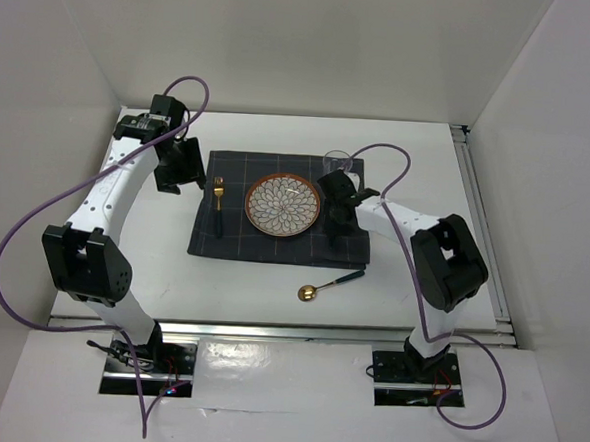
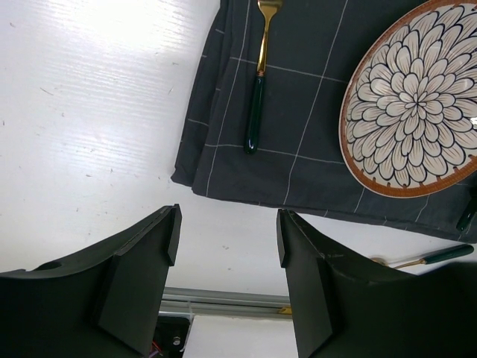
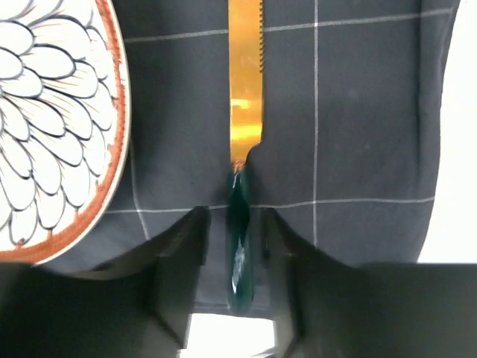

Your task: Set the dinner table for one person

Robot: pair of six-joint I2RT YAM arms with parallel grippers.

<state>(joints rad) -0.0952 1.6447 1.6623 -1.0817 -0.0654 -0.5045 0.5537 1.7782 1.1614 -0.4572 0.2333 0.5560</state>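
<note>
On the white dinner table (image 1: pixel 429 159) lies a dark checked placemat (image 1: pixel 224 239) with a flower-patterned plate (image 1: pixel 284 204) at its centre. A gold fork (image 1: pixel 217 194) with a dark green handle rests left of the plate. Right of the plate lies a gold knife (image 3: pixel 245 97) on the mat, its green handle between the fingers of my right gripper (image 3: pixel 232 224), which stands slightly open with a thin gap on each side. My left gripper (image 2: pixel 227 239) hovers open and empty over bare table, left of the mat. A gold spoon (image 1: pixel 329 284) lies on the table in front of the mat.
A clear glass (image 1: pixel 341 164) stands at the mat's far right corner, just behind my right gripper (image 1: pixel 336 206). Silver rails (image 1: pixel 476 202) run along the table's right and near edges. White walls close in the back and both sides.
</note>
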